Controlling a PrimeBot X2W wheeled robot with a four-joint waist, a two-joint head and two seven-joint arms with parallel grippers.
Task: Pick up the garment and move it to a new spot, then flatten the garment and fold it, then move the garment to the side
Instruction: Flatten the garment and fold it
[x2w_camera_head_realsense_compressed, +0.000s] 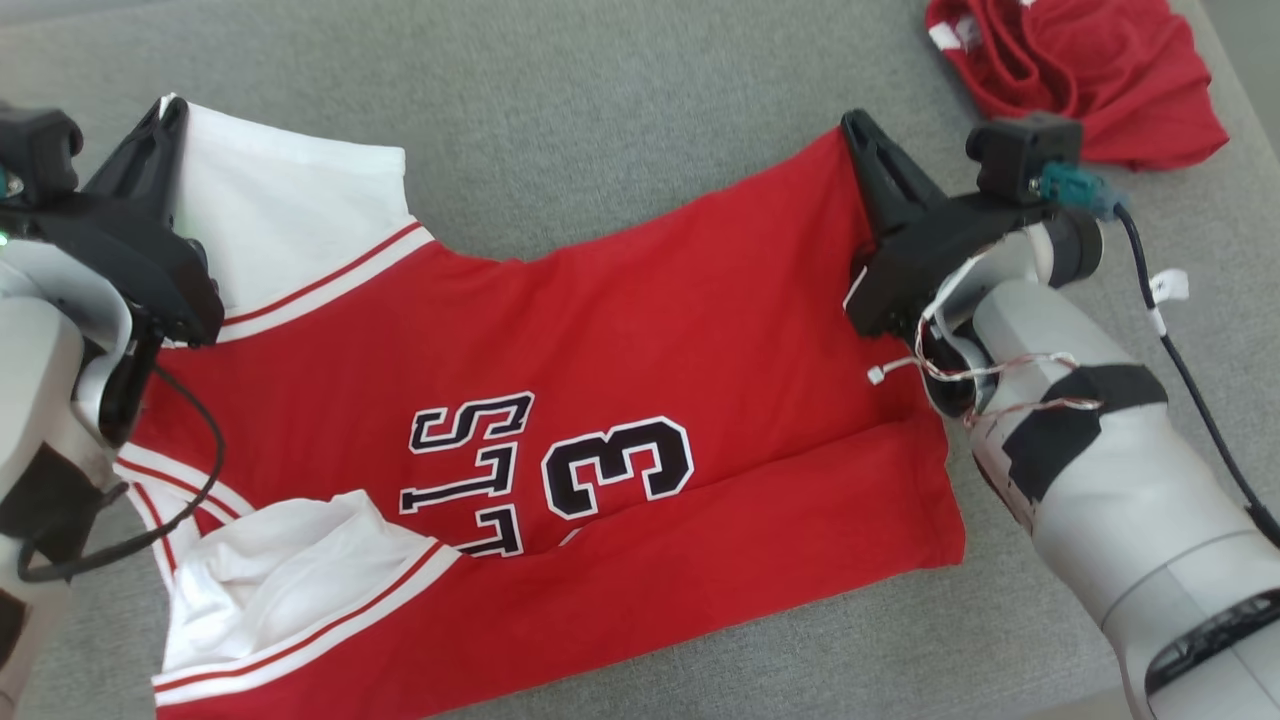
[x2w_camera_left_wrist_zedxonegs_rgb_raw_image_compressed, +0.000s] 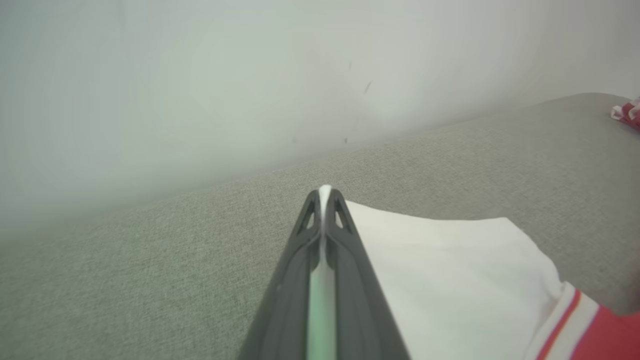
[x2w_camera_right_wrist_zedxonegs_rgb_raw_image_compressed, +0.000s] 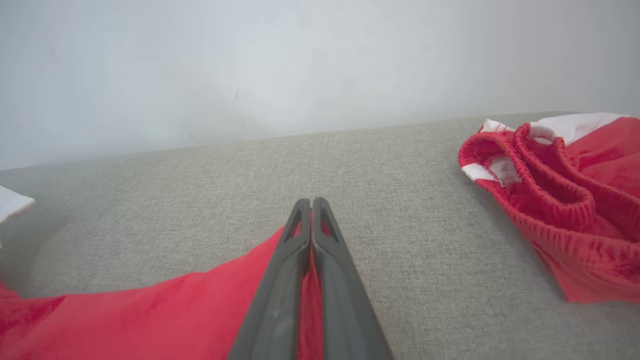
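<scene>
the red and white jersey (x2w_camera_head_realsense_compressed: 620, 330) lies spread across the middle of the head view on the grey cushion (x2w_camera_head_realsense_compressed: 600, 110), its black number and letters facing up. a long fold runs along its lower part. the left gripper (x2w_camera_head_realsense_compressed: 172, 108), at the upper left of the frame, is clamped tight on the corner of a white sleeve; the left wrist view shows a thin strip of white cloth between its fingers. the right gripper (x2w_camera_head_realsense_compressed: 856, 125), right of centre near the top, is pinched closed on the jersey's red corner. a crumpled pair of red shorts (x2w_camera_head_realsense_compressed: 1085, 70) sits in the upper right corner, apart from the jersey.
</scene>
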